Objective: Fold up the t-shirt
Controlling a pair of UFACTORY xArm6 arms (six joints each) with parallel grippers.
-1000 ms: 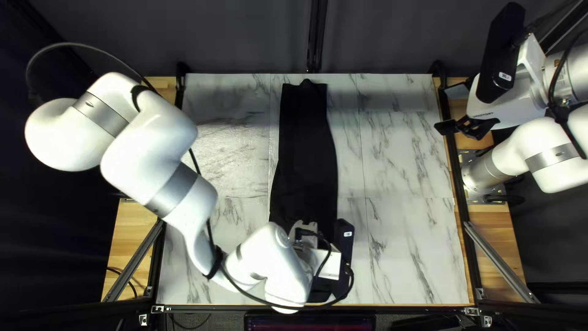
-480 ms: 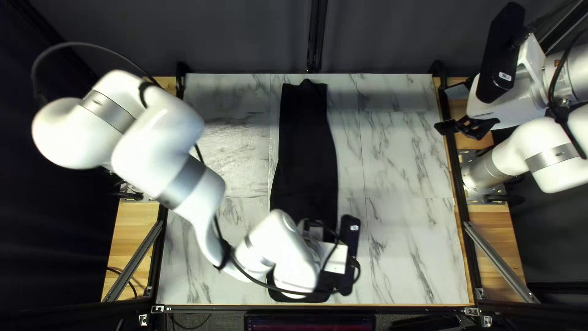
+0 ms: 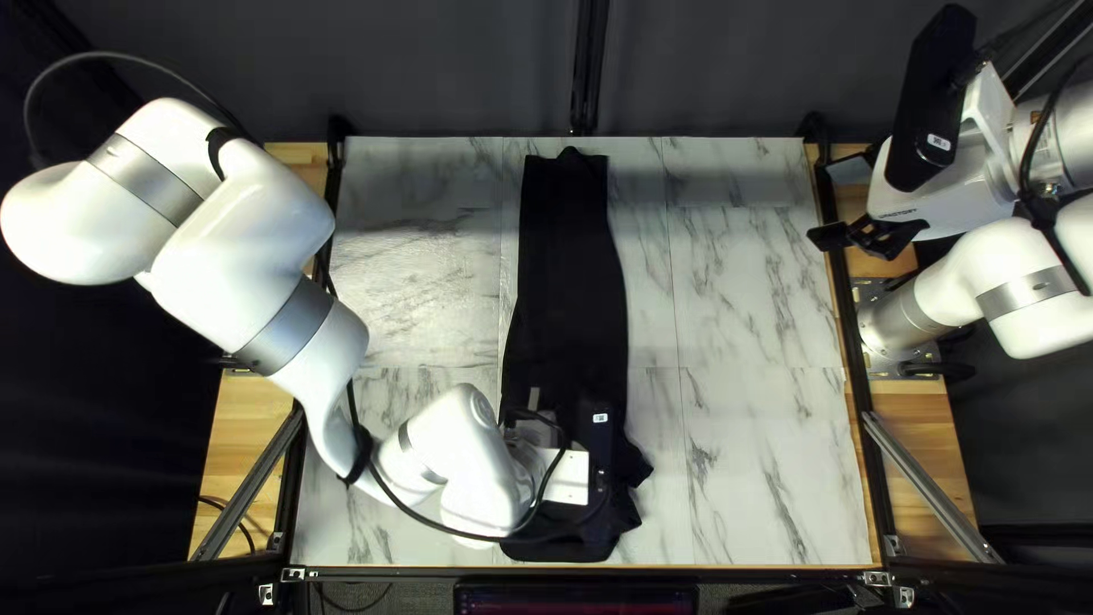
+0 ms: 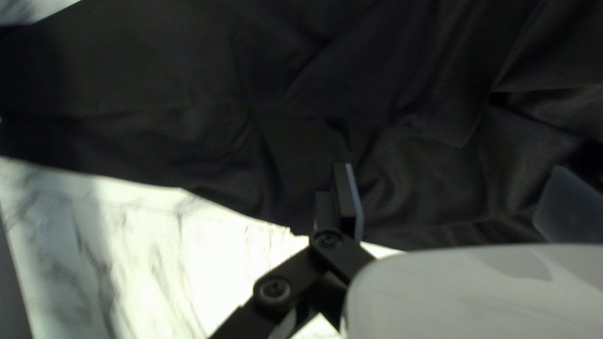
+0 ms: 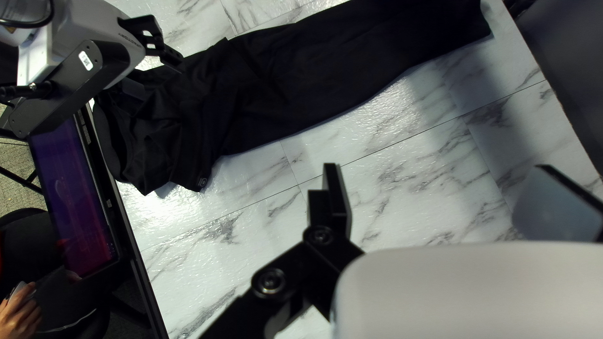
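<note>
The black t-shirt (image 3: 569, 273) lies as a long narrow strip from the table's far edge to its near edge, its near end bunched and wrinkled. Over that near end is my left gripper (image 3: 566, 475), its fingertips hidden from above. The left wrist view has the left gripper (image 4: 455, 202) open with the shirt's dark folds (image 4: 408, 157) under and ahead of its separated fingers. My right gripper (image 3: 852, 238) hangs at the table's right edge, away from the shirt. In the right wrist view, the right gripper (image 5: 449, 191) stands open over bare marble, the shirt (image 5: 301, 81) ahead of it.
Marble-patterned tabletop (image 3: 752, 342) shows on both sides of the shirt. A screen (image 5: 75, 194) stands beyond the table's near edge, with a person's hand (image 5: 19, 314) beside it. Metal rails (image 3: 934, 484) run along the table's sides.
My left arm first shifted right, then back left, over the shirt's near end. Bunched cloth there, earlier behind the gripper, now shows to its right. My right arm has stayed still.
</note>
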